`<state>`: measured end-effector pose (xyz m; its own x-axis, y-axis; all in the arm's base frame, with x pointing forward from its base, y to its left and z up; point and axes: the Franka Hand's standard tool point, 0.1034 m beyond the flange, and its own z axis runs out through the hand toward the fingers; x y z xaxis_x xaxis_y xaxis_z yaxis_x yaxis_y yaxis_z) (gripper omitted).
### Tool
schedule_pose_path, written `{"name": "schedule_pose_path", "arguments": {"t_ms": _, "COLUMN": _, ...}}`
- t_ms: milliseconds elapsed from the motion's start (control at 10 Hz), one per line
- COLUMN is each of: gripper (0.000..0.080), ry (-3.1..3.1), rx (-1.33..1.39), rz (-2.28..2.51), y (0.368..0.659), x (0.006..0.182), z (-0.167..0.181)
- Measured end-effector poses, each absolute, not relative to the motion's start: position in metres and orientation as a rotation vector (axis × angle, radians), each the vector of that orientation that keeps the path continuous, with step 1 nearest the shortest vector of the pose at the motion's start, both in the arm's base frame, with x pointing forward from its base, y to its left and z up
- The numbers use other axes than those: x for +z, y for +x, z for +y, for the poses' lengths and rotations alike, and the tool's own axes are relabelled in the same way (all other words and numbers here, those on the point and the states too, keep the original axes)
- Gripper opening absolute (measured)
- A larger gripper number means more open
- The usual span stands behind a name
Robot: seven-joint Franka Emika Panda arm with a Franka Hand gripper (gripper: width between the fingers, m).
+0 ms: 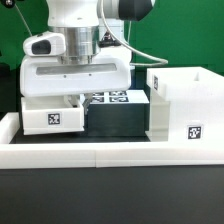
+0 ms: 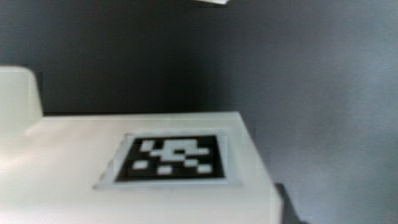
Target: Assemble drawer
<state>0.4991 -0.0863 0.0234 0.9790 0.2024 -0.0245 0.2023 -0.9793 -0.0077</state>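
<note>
The casing [image 1: 75, 80] is seen with a tray [image 1: 52, 116] apart from it, held in the claw. The held tray [image 1: 185, 100], well apart from the casing, remains to be inserted. The claw [image 1: 75, 60] is held over the table, nearly closed on the tray.

White plastic box casing [image 1: 75, 78] stands at exterior view's right. Small white open-top tray [image 1: 50, 116] is held in the claw at left, square tag facing out. Casing upright, apart, tagged on two walls.
</note>
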Motion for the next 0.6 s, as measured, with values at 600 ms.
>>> {"name": "schedule_pose_path", "arguments": {"t_ms": 600, "gripper": 0.0041, "ry": -3.032, "rx": 0.049, "rz": -0.783, "y": 0.5032, "x": 0.0261, "z": -0.0879}}
